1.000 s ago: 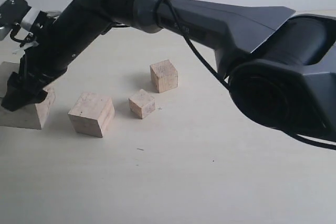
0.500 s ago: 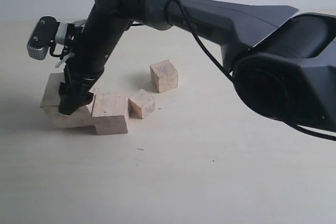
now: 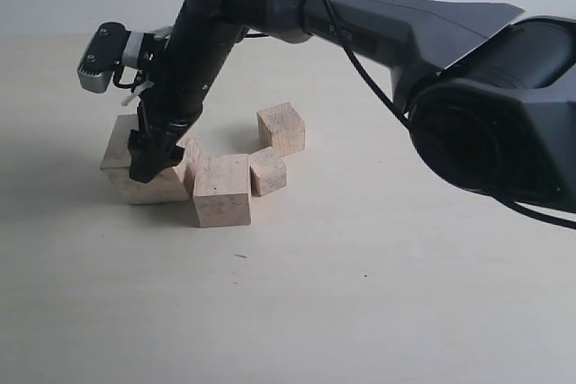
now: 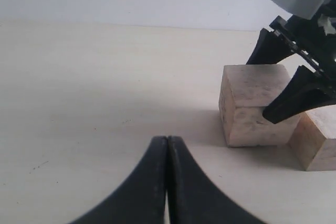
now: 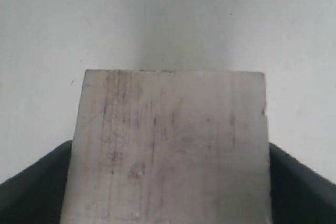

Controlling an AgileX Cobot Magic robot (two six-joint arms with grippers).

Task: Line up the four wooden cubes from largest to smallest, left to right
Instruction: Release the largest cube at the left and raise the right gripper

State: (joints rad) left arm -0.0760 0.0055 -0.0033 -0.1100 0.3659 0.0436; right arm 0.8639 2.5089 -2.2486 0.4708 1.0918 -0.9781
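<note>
1. Your right tool [image 3: 144,148] reaches across to the 9 o'clock side of the counter [image 3: 360,312]. It is clamped on the largest cube [image 3: 119,152], with one finger on each of two opposite faces and the jaws spread wide to span it.
2. In the right wrist view that cube fills the whole gap between the two dark fingers [image 5: 31,182]. Its base appears to sit on the counter.
3. Your left tool [image 4: 167,182] is fully closed, tips pressed together, with nothing between them, well above bare counter.
4. The second-largest cube [image 3: 222,193] stands at 4 o'clock from the largest cube and touches it.
5. The smallest cube [image 3: 270,174] is at 2 o'clock from the second-largest cube, pressed against its side.
6. The third cube [image 3: 281,129] stands at 12 o'clock from the smallest cube, just beside it. You cannot tell here whether the two touch.
7. All four cubes are bunched left of the counter's middle in a loose arc.
</note>
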